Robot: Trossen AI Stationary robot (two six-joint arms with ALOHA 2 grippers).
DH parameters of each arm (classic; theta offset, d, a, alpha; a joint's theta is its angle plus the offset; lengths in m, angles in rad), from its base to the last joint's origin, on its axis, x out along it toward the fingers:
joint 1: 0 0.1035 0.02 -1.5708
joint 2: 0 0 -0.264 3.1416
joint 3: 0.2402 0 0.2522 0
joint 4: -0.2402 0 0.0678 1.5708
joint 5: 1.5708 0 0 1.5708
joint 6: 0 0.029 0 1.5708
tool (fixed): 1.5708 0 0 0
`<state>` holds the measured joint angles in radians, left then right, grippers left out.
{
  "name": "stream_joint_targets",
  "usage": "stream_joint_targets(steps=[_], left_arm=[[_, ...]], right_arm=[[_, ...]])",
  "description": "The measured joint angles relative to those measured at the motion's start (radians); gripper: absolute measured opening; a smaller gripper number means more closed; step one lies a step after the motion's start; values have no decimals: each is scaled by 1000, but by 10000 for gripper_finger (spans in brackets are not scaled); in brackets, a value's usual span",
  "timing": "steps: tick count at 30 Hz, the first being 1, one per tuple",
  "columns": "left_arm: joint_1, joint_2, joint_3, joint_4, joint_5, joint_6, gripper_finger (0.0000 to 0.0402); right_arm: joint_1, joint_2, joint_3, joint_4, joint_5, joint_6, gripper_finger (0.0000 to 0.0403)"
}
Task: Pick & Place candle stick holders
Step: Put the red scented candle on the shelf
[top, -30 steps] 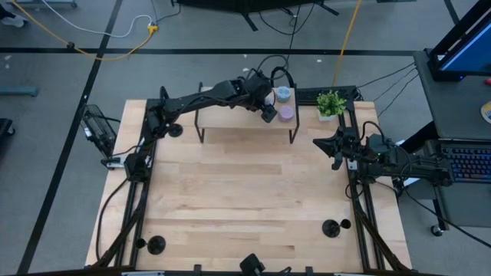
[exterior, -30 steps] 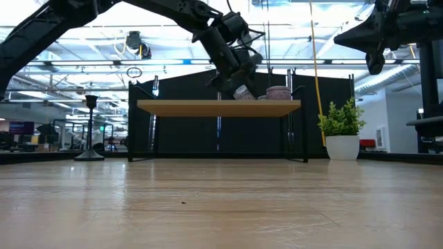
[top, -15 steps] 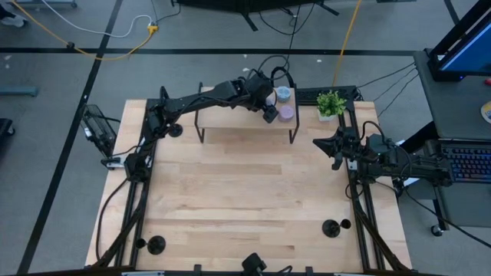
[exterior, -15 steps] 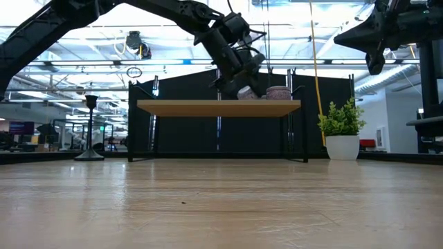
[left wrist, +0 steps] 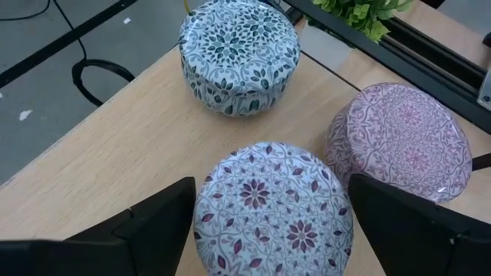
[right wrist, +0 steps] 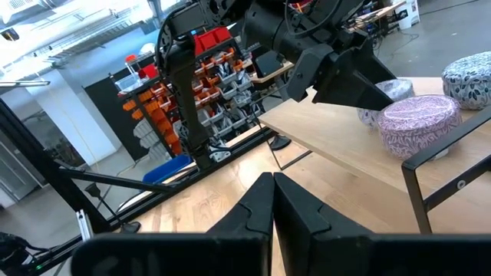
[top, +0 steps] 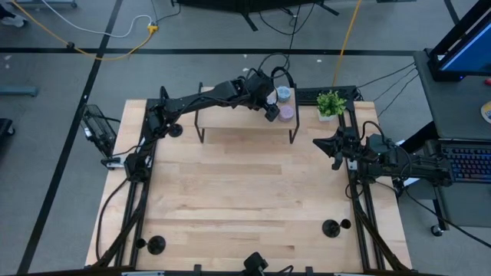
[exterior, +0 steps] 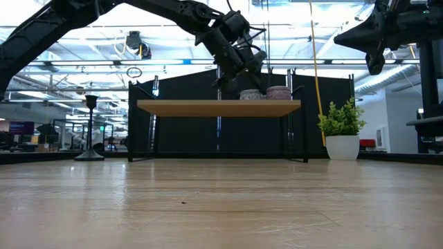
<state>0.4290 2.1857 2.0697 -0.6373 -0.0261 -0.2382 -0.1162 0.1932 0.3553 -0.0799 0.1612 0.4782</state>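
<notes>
Above the wooden shelf (top: 230, 121), the left gripper (left wrist: 265, 222) straddles a round floral-patterned tin (left wrist: 272, 203), fingers wide, not gripping. Right gripper (right wrist: 272, 201) is closed, empty.

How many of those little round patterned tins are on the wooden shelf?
3, all on the shelf: a teal tin near its back edge, a pink tin, and a purple-flowered tin between the open fingers of the left tool. None seems hidden.

So there's a little shelf (top: 245, 126) at the table's (top: 245, 199) far edge with three pucks (left wrist: 272, 211) on its right end, plant (top: 331, 103) just right of it, candle stick holders (top: 331, 228) near the front corners.
</notes>
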Motion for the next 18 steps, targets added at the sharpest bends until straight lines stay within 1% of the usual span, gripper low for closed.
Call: stream_joint_targets(steps=[9, 13, 16, 18], left_arm=[[8, -4, 0, 0, 3, 2, 362], [19, -58, -1, -7, 18, 4, 363], [16, -116, 1, -76, 23, 3, 363], [7, -143, 1, -166, -5, 6, 363]], right_arm=[[0, 0, 0, 0, 0, 0, 2], [0, 0, 0, 0, 0, 0, 2], [0, 0, 0, 0, -3, 0, 2], [0, 0, 0, -1, -5, 0, 2]])
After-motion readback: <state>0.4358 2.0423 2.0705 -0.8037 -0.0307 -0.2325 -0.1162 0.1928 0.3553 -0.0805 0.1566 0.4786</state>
